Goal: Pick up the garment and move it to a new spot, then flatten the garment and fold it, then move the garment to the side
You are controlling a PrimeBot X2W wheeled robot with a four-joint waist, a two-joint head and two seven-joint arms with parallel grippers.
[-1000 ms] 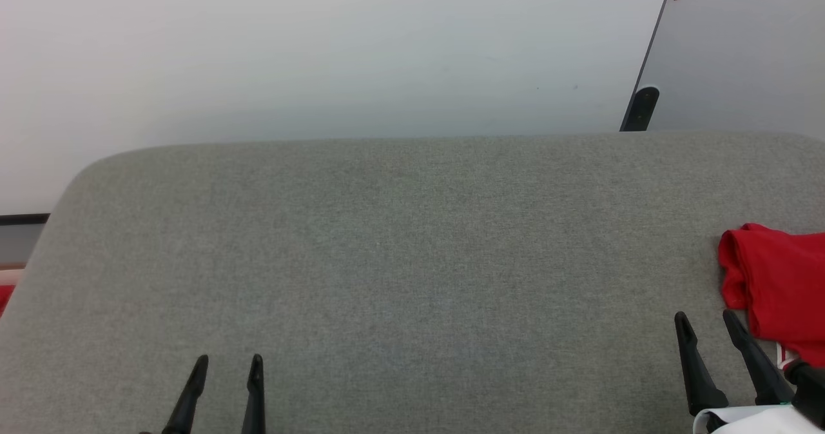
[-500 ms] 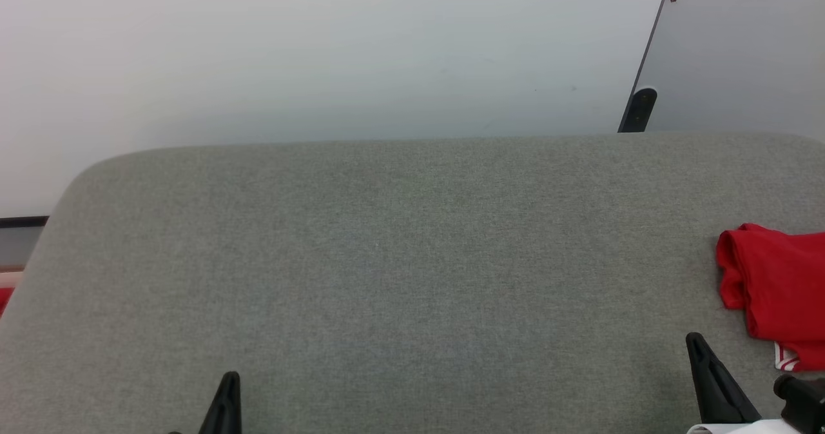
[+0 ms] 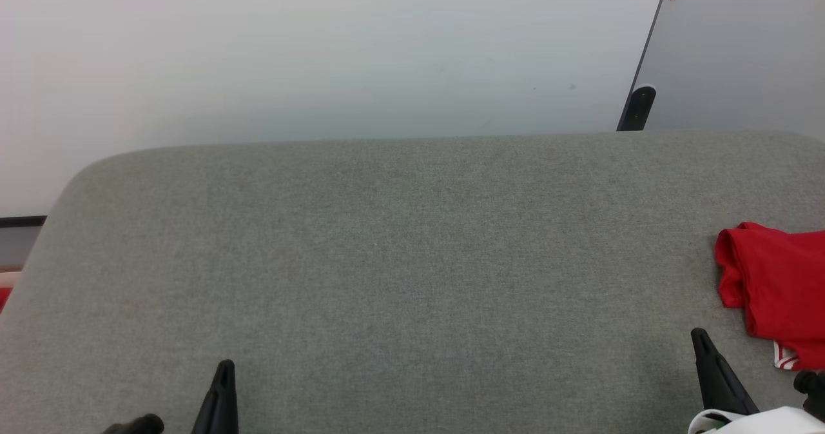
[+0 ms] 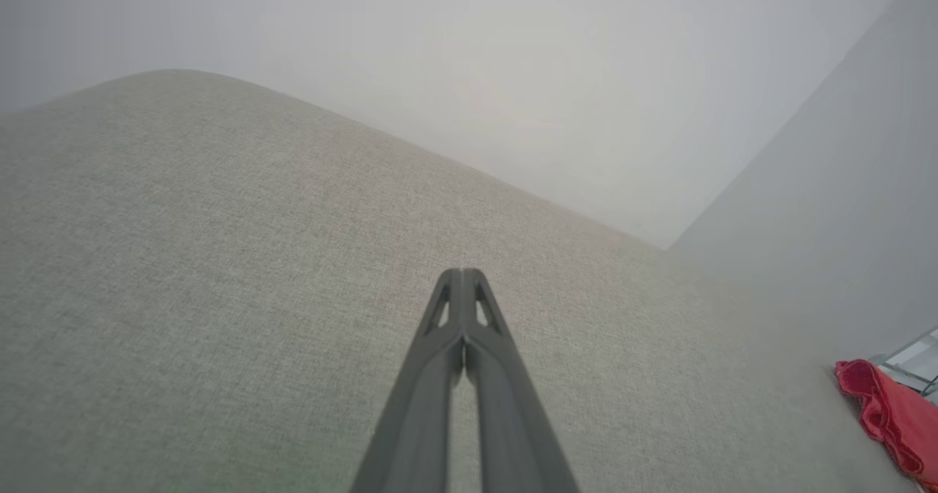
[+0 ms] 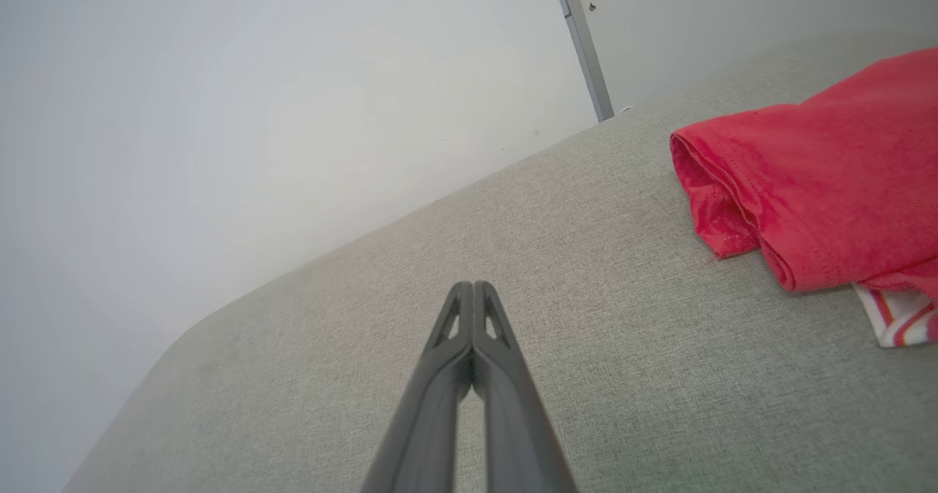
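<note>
The red garment (image 3: 776, 289) lies folded at the far right of the grey fabric surface (image 3: 399, 260), a white striped edge peeking out at its lower side. In the right wrist view the garment (image 5: 821, 185) sits to the upper right of my right gripper (image 5: 474, 286), which is shut with nothing in it. In the head view that right gripper (image 3: 698, 334) stands just left of the cloth, apart from it. My left gripper (image 3: 225, 364) is low at the left, shut and empty (image 4: 462, 273). The garment (image 4: 890, 416) also shows small at the left wrist view's lower right.
A pale wall (image 3: 322, 53) rises behind the grey surface. A grey panel with a dark hinge piece (image 3: 637, 107) stands at the back right. The surface has a rounded far-left corner (image 3: 84, 169).
Both grippers went from open to shut, with nothing caught between the fingers. They also drew back a little toward the bottom edge. The garment has stayed in place.
</note>
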